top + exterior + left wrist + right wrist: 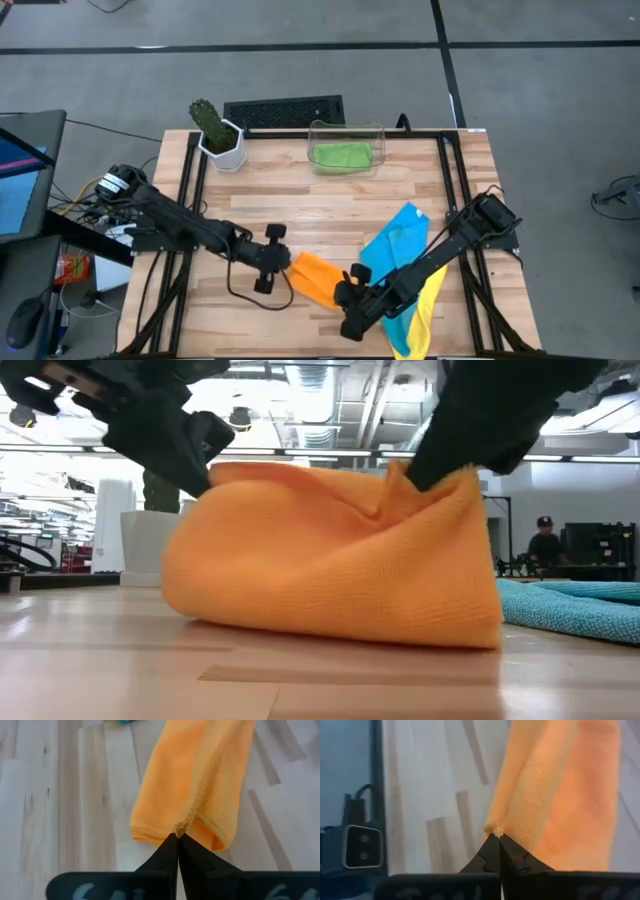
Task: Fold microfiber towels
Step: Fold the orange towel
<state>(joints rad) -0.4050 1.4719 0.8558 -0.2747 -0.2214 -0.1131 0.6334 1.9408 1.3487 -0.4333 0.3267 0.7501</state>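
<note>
Orange towel [312, 278] lies near the front edge of the worktop [300, 205], about in the middle, and both arms have it. Our left gripper [178, 836] is closed tight on one corner of it, and our right gripper [496, 835] is closed on another corner, so the cloth hangs between them in a loose sagging fold with its lower part resting on the wood. The blue towel [398, 240] and the yellow towel [424, 310] lie together toward the front right corner, under the right arm, and the green towel [340, 155] sits in the clear bin [346, 148] at the back edge.

We judge that the fold is in progress and several things can go wrong. Each gripper pinches only the very tip of a corner, so a quick pull may let the cloth slip out. If the two arms move unevenly, the edges will not meet and the fold will come out crooked. The right arm passes over the blue towel, so it may also drag that one along.
</note>
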